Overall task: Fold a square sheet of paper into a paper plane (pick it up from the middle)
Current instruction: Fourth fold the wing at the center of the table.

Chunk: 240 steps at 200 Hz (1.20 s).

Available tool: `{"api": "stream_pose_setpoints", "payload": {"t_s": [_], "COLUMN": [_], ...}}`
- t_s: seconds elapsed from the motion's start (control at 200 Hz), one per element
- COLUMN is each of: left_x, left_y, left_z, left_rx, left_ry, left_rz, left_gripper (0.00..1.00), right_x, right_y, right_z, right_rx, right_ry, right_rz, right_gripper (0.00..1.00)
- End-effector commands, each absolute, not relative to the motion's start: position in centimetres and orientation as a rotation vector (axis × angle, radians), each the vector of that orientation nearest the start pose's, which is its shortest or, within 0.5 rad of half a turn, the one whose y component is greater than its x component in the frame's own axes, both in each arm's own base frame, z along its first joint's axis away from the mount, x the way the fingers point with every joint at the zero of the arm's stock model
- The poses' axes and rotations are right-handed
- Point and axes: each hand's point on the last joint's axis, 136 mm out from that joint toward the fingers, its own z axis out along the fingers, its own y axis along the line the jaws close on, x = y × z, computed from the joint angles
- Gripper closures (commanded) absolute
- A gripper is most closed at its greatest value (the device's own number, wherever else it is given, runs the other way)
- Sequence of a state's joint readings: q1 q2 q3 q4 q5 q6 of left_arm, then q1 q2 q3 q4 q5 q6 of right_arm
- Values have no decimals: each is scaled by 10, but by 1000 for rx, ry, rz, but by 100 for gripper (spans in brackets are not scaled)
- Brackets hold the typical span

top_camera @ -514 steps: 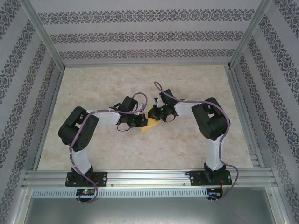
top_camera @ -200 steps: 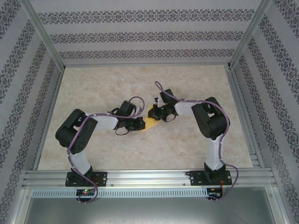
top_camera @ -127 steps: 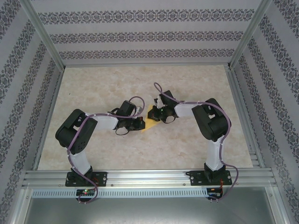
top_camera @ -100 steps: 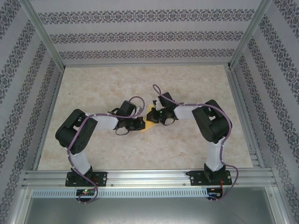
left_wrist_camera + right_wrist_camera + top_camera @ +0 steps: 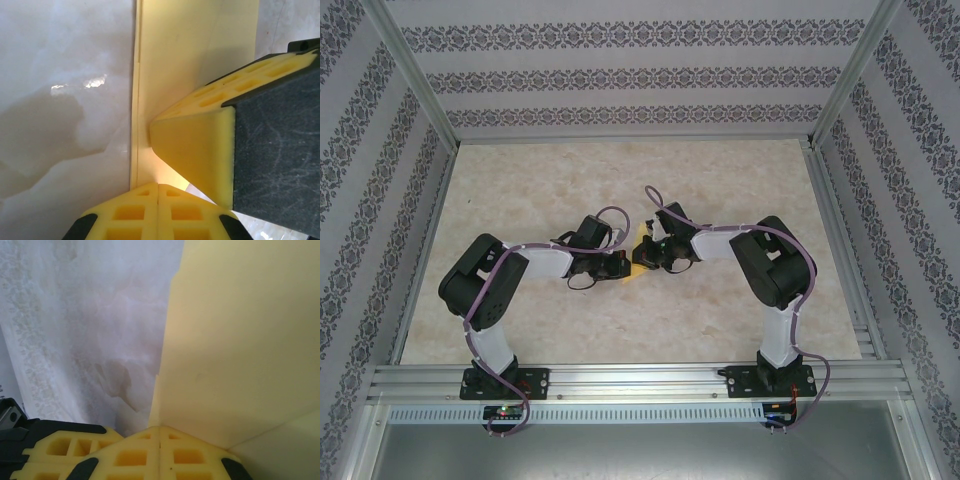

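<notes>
The square sheet of paper (image 5: pixel 636 271) is yellow and folded into layers, lying on the table between my two grippers, which cover most of it from above. My left gripper (image 5: pixel 620 265) is shut, its tips (image 5: pixel 158 186) resting on the near end of the paper (image 5: pixel 175 60) by its left edge. My right gripper (image 5: pixel 642 256) is also shut; its tips (image 5: pixel 159 429) press at the foot of a fold edge of the paper (image 5: pixel 240 340). In the left wrist view a right finger (image 5: pixel 195 150) lies across the paper, close to the left tips.
The marbled table (image 5: pixel 720 180) stretches open round the arms, bounded by patterned walls (image 5: pixel 640 80) and a metal rail (image 5: pixel 640 385) at the near edge. Both wrists sit close together at the middle.
My right gripper has slid slightly over the paper toward the table's near edge, so less yellow shows. The left arm drew back slightly early on and has stayed still since.
</notes>
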<state>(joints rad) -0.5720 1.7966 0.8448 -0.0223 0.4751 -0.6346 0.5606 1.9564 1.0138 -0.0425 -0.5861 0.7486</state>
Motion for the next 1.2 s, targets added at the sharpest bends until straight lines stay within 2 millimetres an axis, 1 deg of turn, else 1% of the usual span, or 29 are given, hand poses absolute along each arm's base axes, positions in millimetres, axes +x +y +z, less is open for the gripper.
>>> {"api": "stream_pose_setpoints", "payload": {"t_s": [0.0, 0.06, 0.17, 0.33, 0.365, 0.49, 0.555, 0.604, 0.719, 0.904, 1.049, 1.124, 1.194], "left_x": [278, 274, 266, 257, 256, 255, 254, 255, 255, 256, 259, 264, 272], "left_y": [-261, -257, -252, -248, -249, -248, -249, -249, -251, -253, -259, -263, -270], "left_z": [-9, -11, -16, -24, -24, -25, -25, -24, -22, -20, -18, -14, -3], "left_rx": [68, 55, 42, 30, 31, 31, 34, 39, 50, 68, 88, 93, 97], "left_ry": [2844, 2868, 2905, 2951, 2954, 2962, 2965, 2962, 2959, 2955, 2944, 2932, 2897], "left_rz": [-866, -841, -821, -812, -815, -815, -819, -824, -835, -849, -876, -887, -926], "left_gripper": [100, 100, 100, 100, 100, 100, 100, 100, 100, 100, 100, 100, 100], "right_x": [328, 339, 360, 384, 387, 396, 399, 399, 405, 430, 446, 450, 450], "right_y": [280, 267, 246, 228, 229, 222, 217, 217, 207, 194, 179, 177, 180], "right_z": [-14, -22, -27, -28, -24, -16, -14, -13, -11, 5, 14, 30, 48], "right_rx": [90, 143, 215, 280, 286, 320, 349, 362, 402, 412, 424, 396, 360], "right_ry": [2867, 2869, 2844, 2808, 2793, 2779, 2784, 2785, 2773, 2728, 2707, 2679, 2648], "right_rz": [958, 908, 870, 872, 910, 909, 902, 918, 905, 890, 871, 877, 898], "right_gripper": [100, 100, 100, 100, 100, 100, 99, 99, 98, 96, 95, 95, 94]}}
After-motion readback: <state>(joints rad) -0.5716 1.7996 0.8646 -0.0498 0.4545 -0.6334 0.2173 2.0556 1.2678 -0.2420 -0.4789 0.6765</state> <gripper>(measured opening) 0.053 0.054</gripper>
